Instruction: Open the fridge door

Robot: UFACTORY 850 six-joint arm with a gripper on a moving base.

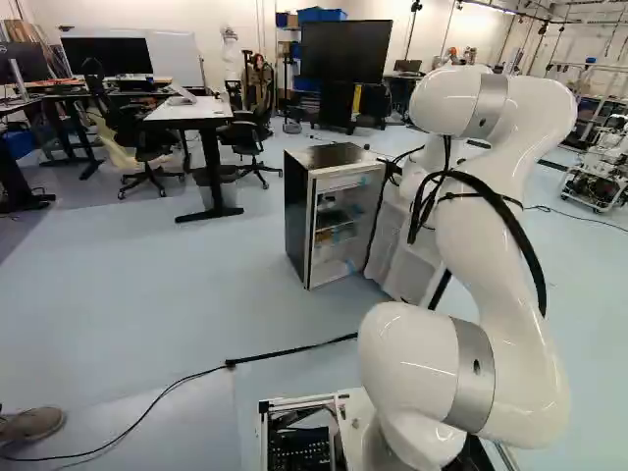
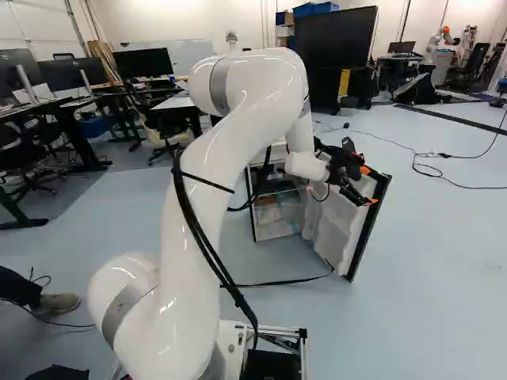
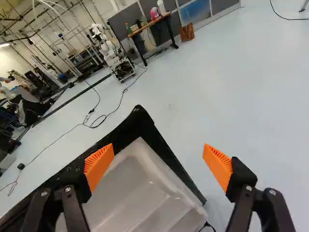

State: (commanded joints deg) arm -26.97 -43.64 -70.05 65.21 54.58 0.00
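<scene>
In the right base view my gripper (image 2: 368,185) is at the top of the fridge door (image 2: 344,226), which stands swung wide with its white inner side showing. The wrist view shows the gripper (image 3: 158,166) open, its orange pads far apart. One finger overlaps the door's black rim (image 3: 137,126); the other is out past the door, over the floor. Contact with the door cannot be told. The small fridge (image 1: 296,216) has dark sides and an exposed interior with shelves (image 1: 337,231); my arm partly hides its door in the left base view.
A black cable (image 1: 167,391) runs over the floor beside the base. Desks (image 1: 201,110) and office chairs stand beyond the fridge, with a large dark screen (image 1: 341,51) behind. Another robot (image 3: 112,54) stands across the room. A person's shoe (image 2: 59,303) shows near the base.
</scene>
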